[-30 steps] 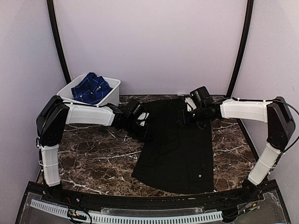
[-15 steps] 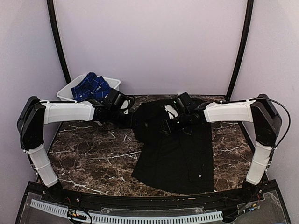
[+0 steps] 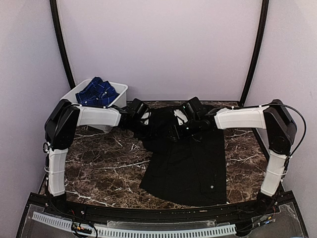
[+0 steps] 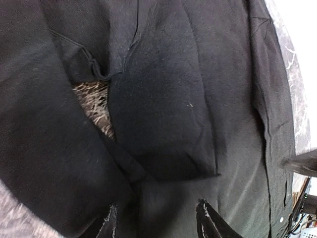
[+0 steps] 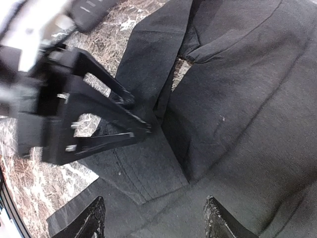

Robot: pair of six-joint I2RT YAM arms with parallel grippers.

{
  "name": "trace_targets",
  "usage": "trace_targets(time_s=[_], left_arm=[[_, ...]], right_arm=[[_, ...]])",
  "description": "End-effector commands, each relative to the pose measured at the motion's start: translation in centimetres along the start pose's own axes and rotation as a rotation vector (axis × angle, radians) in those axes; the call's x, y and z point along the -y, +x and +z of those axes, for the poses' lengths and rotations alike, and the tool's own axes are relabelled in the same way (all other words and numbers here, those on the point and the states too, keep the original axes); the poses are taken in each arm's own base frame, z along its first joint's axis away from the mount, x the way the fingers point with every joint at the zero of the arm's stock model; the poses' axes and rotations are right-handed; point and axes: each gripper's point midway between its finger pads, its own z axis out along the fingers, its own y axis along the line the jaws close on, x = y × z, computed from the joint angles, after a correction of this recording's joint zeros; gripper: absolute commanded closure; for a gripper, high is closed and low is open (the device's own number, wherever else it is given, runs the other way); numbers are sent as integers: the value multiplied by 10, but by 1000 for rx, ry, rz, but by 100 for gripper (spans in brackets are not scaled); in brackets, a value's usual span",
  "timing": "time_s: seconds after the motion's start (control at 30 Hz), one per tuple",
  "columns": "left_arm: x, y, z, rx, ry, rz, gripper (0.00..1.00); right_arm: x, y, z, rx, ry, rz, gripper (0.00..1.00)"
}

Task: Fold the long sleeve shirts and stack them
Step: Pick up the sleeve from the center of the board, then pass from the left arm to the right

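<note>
Pale lilac walls (image 3: pixel 158 49) closed in a dark marble bench (image 3: pixel 99 158) veined with white. At its far left corner stood a white tub (image 3: pixel 122 90), and the blue checked shirt (image 3: pixel 96 92) lay heaped in it, rising a little over the rim. The black shirt (image 3: pixel 190 158) lay across the middle and right of the bench. Its lower part was flat and reached towards the near edge, while its upper part was rumpled and folded over itself at the far side. The left arm (image 3: pixel 96 116) reached in from the left to the shirt's upper left part, and the right arm (image 3: pixel 240 118) came in from the right to its upper middle, so the two wrists were close together over the folds. The left jaws stood apart, with the fingertips (image 4: pixel 205 220) down at the black cloth and a ridge of fabric running into the gap between them. A small opening in the folds just beyond showed the marble. The right jaws were also spread wide, with the fingertips (image 5: pixel 95 218) over a flat layer of the shirt beside a folded edge. I could not tell whether they touched the cloth.
</note>
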Motion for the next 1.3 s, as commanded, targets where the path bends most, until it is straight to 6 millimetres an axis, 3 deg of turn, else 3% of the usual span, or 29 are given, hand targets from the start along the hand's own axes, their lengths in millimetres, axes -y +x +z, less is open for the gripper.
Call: trace_targets(time_s=[0.0,0.13,0.2,0.27,0.4,0.67,1.0,1.13,1.27], left_arm=[[13,-5,1,-29,48,15,47],[22,1,1,-63,99,18,52],[25,6,0,-84,116,18,60],[28,7,-5,-87,128,25,78],[43,1,-24,-58,180,80,98],[91,1,-77,7,398,295,100],[125,11,-112,-17,583,428,100],[129,8,-116,-8,598,437,100],[130,8,-116,-5,603,437,100]], right_arm=[[-1,-12,-18,71,10,5,35],[3,-12,-19,73,16,-1,35],[5,-14,-20,78,15,-17,34],[4,-16,-22,83,6,-42,34],[-3,-19,-24,93,-34,-115,34],[-35,-26,-43,143,-198,-250,30],[-78,-19,-61,130,-427,-303,30],[-86,-15,-59,118,-458,-293,41],[-93,-12,-53,105,-469,-270,64]])
